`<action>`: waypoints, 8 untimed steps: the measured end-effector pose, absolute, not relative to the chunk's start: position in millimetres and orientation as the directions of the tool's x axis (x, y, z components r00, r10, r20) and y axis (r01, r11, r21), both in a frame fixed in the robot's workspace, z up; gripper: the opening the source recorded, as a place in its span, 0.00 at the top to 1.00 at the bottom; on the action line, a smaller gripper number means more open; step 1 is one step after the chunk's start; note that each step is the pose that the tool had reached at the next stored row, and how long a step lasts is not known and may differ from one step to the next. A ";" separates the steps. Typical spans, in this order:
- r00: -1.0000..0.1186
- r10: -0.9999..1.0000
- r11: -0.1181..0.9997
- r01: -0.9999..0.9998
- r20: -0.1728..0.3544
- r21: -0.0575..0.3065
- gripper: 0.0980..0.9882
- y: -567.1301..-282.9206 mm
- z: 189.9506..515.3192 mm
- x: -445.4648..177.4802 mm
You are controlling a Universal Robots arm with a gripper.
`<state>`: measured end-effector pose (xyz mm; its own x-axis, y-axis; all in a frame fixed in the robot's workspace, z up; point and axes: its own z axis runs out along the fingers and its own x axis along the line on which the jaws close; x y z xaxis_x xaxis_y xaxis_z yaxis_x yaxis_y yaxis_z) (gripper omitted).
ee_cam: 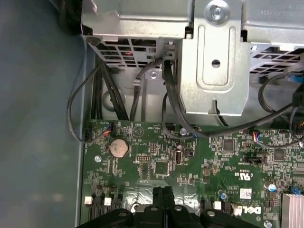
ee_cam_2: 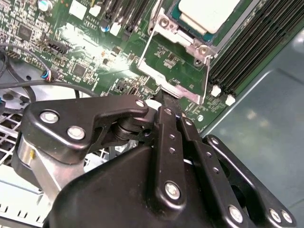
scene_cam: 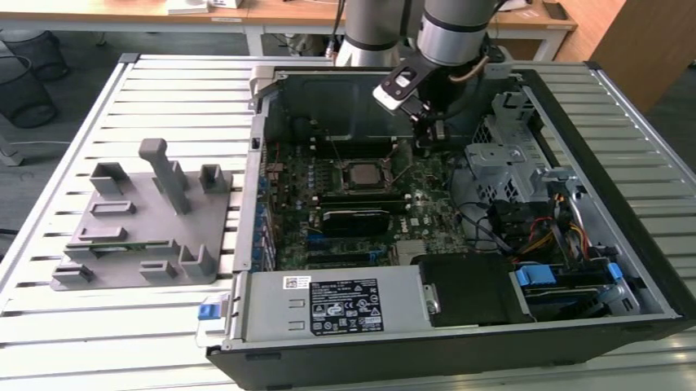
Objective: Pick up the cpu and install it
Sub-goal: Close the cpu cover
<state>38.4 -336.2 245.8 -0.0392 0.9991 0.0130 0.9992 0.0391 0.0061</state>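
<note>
Over the motherboard (ee_cam_2: 85, 47), at the socket frame (ee_cam_2: 187, 94) edge | gripper (ee_cam_2: 167, 100) pressed together, pinching nothing | cpu (ee_cam_2: 205, 13) lies inside frame | risk: shut tips gouge frame or board if driven lower

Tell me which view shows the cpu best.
The second wrist view: the cpu sits close up in its socket, silvery top plain, though partly cropped. The exterior view shows it small, in the middle of the motherboard.
</note>
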 end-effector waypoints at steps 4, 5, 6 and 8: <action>-0.039 0.999 0.039 0.999 0.013 0.006 0.99 -336.1 246.7 34.1; -0.039 0.999 0.039 0.999 0.013 0.006 0.99 -336.2 246.7 32.7; -0.039 0.999 0.039 0.999 0.013 0.006 0.99 -336.2 246.7 31.5; -0.039 0.999 0.039 0.999 0.013 0.006 0.99 -336.2 246.7 29.1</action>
